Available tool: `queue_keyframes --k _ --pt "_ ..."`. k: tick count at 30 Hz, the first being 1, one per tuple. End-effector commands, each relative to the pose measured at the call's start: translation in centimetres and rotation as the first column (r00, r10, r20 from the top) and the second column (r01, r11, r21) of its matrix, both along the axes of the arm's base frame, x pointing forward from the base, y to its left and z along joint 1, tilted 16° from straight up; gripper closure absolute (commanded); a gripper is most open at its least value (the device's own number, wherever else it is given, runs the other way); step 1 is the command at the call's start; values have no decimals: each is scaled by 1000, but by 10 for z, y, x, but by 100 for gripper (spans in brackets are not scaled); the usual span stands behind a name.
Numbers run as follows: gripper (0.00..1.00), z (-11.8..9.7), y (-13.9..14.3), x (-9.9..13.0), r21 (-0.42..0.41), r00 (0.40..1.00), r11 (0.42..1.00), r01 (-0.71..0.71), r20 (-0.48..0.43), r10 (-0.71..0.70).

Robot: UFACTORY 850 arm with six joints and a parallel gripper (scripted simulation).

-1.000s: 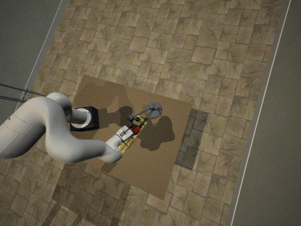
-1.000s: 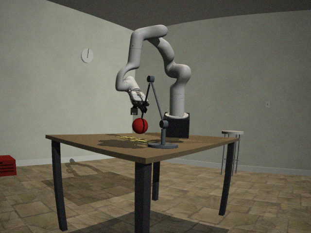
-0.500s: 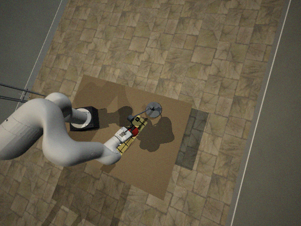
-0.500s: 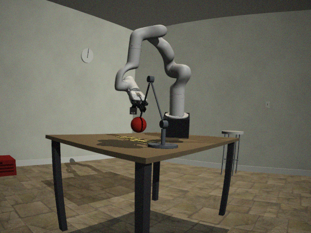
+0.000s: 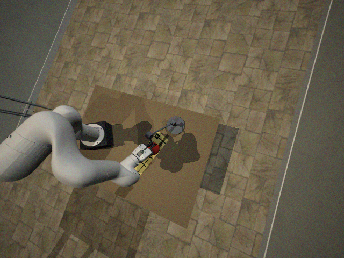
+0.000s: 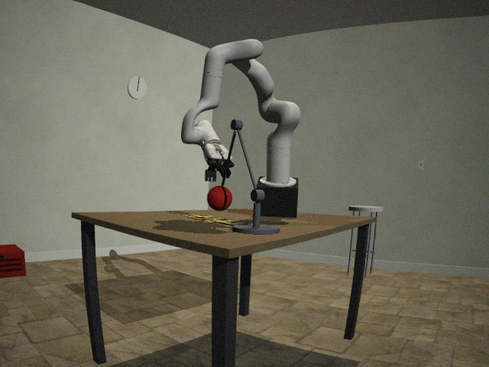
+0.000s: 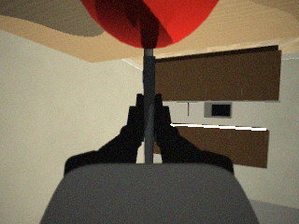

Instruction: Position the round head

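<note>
The lamp has a round grey foot on the bench, a grey post with a joint, and a top joint. Its thin forearm rod slopes down to the round red head. The head hangs clear above the yellow strip. My gripper is shut on the rod just above the head. The arm hides most of the strip's marks in the overhead view.
The robot's black base stands at the bench's back edge. The wooden bench stands on dark legs. A stool stands to the right, and a red crate sits on the floor at the left.
</note>
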State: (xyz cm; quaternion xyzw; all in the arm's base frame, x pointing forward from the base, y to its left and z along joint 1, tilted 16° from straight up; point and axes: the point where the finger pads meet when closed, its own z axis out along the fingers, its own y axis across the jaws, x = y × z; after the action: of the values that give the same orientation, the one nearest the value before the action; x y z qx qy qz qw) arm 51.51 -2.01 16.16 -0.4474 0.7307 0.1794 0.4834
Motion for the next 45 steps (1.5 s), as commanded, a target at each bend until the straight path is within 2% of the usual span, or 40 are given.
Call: queue_keyframes --k 1,17,34,45 --pt "100 1 3 3 1 1000 1000 0 3 0" --pt "100 4 -10 -6 1 1000 1000 0 3 0" --pt "100 1 3 3 1 1000 1000 0 3 0" --pt "100 3 -5 -3 1 1000 1000 0 3 0"
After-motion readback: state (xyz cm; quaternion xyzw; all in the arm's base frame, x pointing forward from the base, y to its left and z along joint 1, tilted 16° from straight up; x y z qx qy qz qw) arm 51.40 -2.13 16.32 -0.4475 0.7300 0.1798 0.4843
